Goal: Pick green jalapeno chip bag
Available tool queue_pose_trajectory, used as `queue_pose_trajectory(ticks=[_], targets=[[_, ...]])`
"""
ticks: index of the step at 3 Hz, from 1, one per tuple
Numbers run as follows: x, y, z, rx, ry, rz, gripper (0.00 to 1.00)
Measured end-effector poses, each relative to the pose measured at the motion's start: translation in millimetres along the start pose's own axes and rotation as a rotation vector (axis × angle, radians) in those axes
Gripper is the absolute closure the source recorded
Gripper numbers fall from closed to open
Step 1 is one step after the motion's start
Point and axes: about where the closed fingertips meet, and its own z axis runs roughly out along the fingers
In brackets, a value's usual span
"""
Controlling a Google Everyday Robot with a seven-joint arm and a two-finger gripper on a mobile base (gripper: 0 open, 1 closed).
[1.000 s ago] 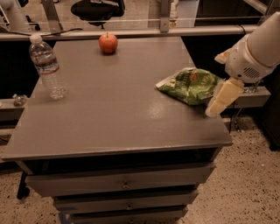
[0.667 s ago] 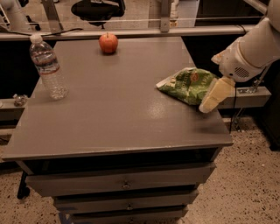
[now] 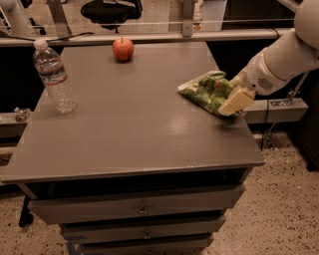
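Observation:
The green jalapeno chip bag (image 3: 205, 90) lies flat near the right edge of the grey table (image 3: 129, 119). It is crinkly, with lighter patches and a white edge. My gripper (image 3: 233, 103) comes in from the right on a white arm (image 3: 284, 57). It hangs over the bag's right end, and a cream-coloured finger (image 3: 236, 100) covers that end of the bag. The gripper's other finger is hidden.
A red apple (image 3: 122, 49) stands at the table's far edge. A clear water bottle (image 3: 54, 77) stands upright at the left side. Drawers (image 3: 142, 209) sit under the tabletop. A rail and a dark chair (image 3: 110, 10) are behind the table.
My gripper has moved left and slightly down, from beside the bag's right end to over it. The bag has shifted slightly; the apple and bottle have not moved.

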Motion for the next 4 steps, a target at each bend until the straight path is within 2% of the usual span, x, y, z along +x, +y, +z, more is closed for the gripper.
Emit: queue_pose_trajectory(ticks=[2, 3, 4], targets=[[-8.3, 6.4, -5.5, -0.038, -0.044, 0.037, 0.87], [-17.9, 13.8, -13.7, -0.065, -0.091, 0.049, 1.00], [-32.4, 21.1, -26.0, -0.102, -0.173, 0.085, 1.00]])
